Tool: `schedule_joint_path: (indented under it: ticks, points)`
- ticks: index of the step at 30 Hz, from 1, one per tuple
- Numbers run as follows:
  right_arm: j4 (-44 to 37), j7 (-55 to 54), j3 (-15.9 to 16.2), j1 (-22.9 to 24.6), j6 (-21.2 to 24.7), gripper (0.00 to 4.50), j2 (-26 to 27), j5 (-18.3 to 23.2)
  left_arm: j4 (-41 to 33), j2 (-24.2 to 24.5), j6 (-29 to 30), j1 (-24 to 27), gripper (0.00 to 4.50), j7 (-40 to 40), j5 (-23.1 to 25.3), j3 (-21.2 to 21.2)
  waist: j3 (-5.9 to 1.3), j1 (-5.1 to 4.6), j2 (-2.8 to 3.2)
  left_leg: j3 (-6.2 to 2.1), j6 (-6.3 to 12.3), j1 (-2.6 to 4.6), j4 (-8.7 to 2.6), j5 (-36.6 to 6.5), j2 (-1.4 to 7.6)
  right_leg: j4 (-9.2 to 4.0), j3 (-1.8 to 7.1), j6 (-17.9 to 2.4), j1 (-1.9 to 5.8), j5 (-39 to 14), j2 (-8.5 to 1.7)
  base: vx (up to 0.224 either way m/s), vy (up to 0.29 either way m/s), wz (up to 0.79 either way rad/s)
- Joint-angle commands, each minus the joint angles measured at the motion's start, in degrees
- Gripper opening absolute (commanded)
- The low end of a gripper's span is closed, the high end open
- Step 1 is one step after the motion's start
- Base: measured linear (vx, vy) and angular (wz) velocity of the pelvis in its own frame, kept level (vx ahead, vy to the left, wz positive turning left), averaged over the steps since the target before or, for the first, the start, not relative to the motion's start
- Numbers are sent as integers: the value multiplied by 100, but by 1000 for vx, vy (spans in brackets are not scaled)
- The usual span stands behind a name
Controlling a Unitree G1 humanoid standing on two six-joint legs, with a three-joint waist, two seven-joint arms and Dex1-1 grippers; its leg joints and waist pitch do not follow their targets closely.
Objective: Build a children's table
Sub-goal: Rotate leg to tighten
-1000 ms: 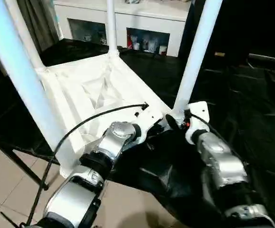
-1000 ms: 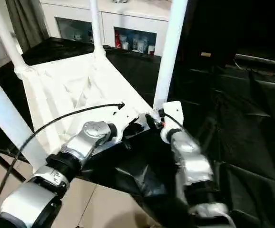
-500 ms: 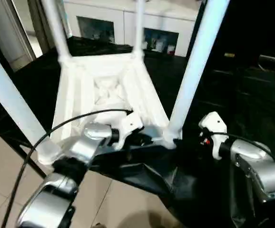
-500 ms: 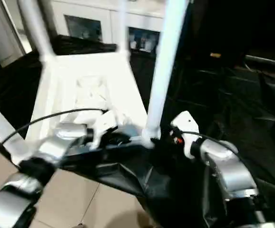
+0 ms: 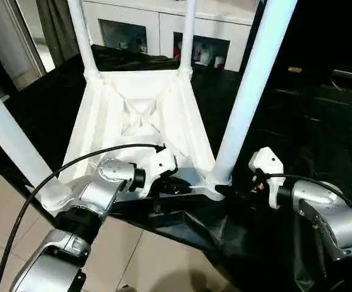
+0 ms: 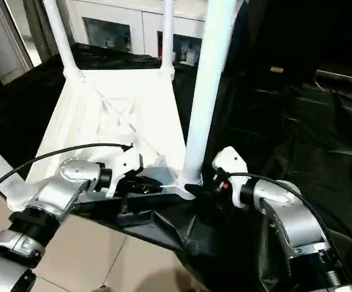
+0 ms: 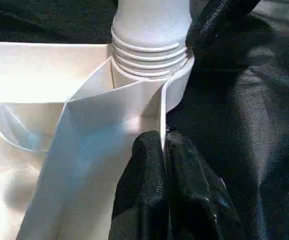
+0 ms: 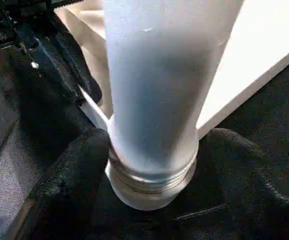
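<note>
The children's table lies upside down on black cloth, its ribbed white tabletop (image 5: 139,115) facing up. Legs stand in its corners: near right leg (image 5: 249,91), far right leg (image 5: 188,36), far left leg (image 5: 81,36) and near left leg (image 5: 11,140). My left gripper (image 7: 164,142) is shut, pinching the tabletop's thin rim just beside the near right socket (image 7: 152,55). My right gripper (image 8: 154,150) wraps the threaded base of the near right leg (image 8: 159,75). Its fingers (image 8: 69,175) are still closing from both sides of that base.
Black cloth (image 5: 310,121) covers the work surface, which ends just in front of the tabletop's near rim. Tiled floor (image 5: 133,255) lies below that edge. A white cabinet (image 5: 164,18) stands behind. A black cable (image 5: 72,167) arcs over my left forearm.
My right gripper has moved left from beside the near right leg onto its base and narrowed around it. The left gripper stays pinched on the rim. The camera view has shifted.
</note>
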Motion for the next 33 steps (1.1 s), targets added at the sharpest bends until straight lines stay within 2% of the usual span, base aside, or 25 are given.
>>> schedule_joint_path:
  ticks: [1, 3, 4, 10, 13, 14, 15, 16, 18, 19, 20, 22, 24, 25, 27, 29, 32, 33]
  points:
    - [-45, -5, -19, 37, 67, 306, -46, 47, -273, -66, -28, 7, 0, -194, -276, 1, -378, 0, -93, -5, 448, -9, -363, -899, 143, -355, 256, -1044, 359, -1506, -362, 0, 0, 0]
    - [-59, 0, -17, 56, 67, 301, -34, 64, -285, -70, -11, 11, 0, -201, -280, -6, -377, 0, -94, -5, 448, -7, -364, -901, 144, -359, 255, -1033, 358, -1528, -362, 0, 0, 0]
    - [-68, 5, -16, 63, 68, 273, -25, 71, -296, -73, 6, 10, 0, -206, -282, -4, -376, -3, -105, -4, 447, -10, -363, -901, 143, -361, 256, -1021, 359, -1548, -362, 0, 0, 0]
    - [-4, -41, -25, 82, 24, 254, 83, 71, -293, -121, 57, 8, 0, -130, -286, 20, -389, 3, -114, -1, 463, -7, -352, -845, 140, -351, 256, -1019, 359, -1530, -363, 0, 0, 0]
    - [346, -582, -169, 2, -36, 254, 406, -20, 51, -336, 137, -162, 0, 577, -75, 102, -379, -2, -121, -2, 436, -11, -357, -873, 136, -367, 248, -996, 349, -1644, -360, 0, 0, 0]
    - [570, -942, -246, -69, -48, 254, 587, -88, 243, -464, 154, -264, 0, 902, 1, 145, -366, -33, -128, 10, 400, -27, -353, -918, 117, -383, 245, -955, 322, -1788, -347, 0, 0, 0]
    - [695, -1140, -287, -112, -53, 252, 684, -127, 348, -532, 160, -320, 0, 1066, 35, 169, -353, -27, -118, 6, 357, -11, -360, -1011, 111, -421, 231, -898, 323, -2006, -348, 0, 0, 0]
    - [1023, -1730, -459, -240, 18, 252, 997, -157, 600, -728, 162, -460, 0, 1453, 131, 182, -348, -69, -139, -3, 229, -23, -351, -1143, 71, -472, 221, -697, 320, -2558, -361, 0, 0, 0]
    - [1202, -2137, -543, -319, 30, 252, 1230, -195, 791, -904, 192, -582, 0, 1819, 217, 187, -350, -89, -155, -14, 191, -18, -348, -1181, 63, -497, 210, -567, 324, -2780, -354, 0, 0, 0]
    - [1293, -2387, -583, -366, 30, 252, 1365, -231, 896, -1012, 220, -653, 0, 2031, 256, 195, -348, -101, -139, -7, 204, 16, -342, -1214, 64, -531, 219, -520, 284, -2870, -351, 0, 0, 0]
    - [1415, -2782, -635, -443, 41, 252, 1568, -304, 1041, -1181, 276, -755, 0, 2344, 300, 213, -344, -123, -130, -6, 218, 8, -341, -1236, 51, -542, 217, -502, 284, -2893, -341, 0, 0, 0]
    - [1599, -3505, -718, -611, 63, 252, 2010, -429, 1310, -1523, 363, -949, 0, 2917, 359, 232, -360, -145, -118, -17, 191, -6, -345, -1206, 46, -531, 209, -480, 291, -2831, -332, 0, 0, 0]
    - [1655, -3732, -709, -683, 46, 252, 2204, -483, 1417, -1647, 319, -1021, 0, 3125, 435, 193, -379, -164, -121, -39, 185, -35, -363, -1093, 59, -492, 206, -509, 326, -2554, -328, 0, 0, 0]
    - [1683, -3798, -663, -715, 17, 252, 2266, -547, 1470, -1697, 294, -1051, 0, 3193, 462, 182, -392, -171, -86, -39, 215, -38, -356, -1030, 61, -464, 220, -583, 321, -2320, -330, 0, 0, 0]
    - [1705, -3842, -581, -792, -149, 252, 2464, -589, 1603, -1781, 161, -1120, 0, 3225, 542, 126, -401, -163, -102, -20, 314, -49, -344, -908, 57, -422, 238, -759, 348, -1839, -326, 0, 0, 0]
    - [1715, -3849, -570, -807, -203, 252, 2493, -589, 1648, -1792, 128, -1139, 0, 3223, 552, 123, -407, -153, -97, -14, 361, -40, -341, -862, 55, -407, 240, -836, 357, -1690, -325, 0, 0, 0]
    - [1660, -3774, -634, -793, -334, 252, 2539, -490, 1740, -1773, 19, -1154, 0, 3204, 568, 116, -385, -154, -109, -7, 374, -28, -352, -1021, 56, -440, 234, -830, 351, -1912, -327, 0, 0, 0]
    - [1626, -3737, -701, -779, -356, 282, 2553, -414, 1747, -1764, -20, -1149, 0, 3163, 571, 117, -380, -149, -98, -9, 371, -22, -356, -1055, 59, -448, 235, -819, 345, -1980, -334, 0, 0, 0]
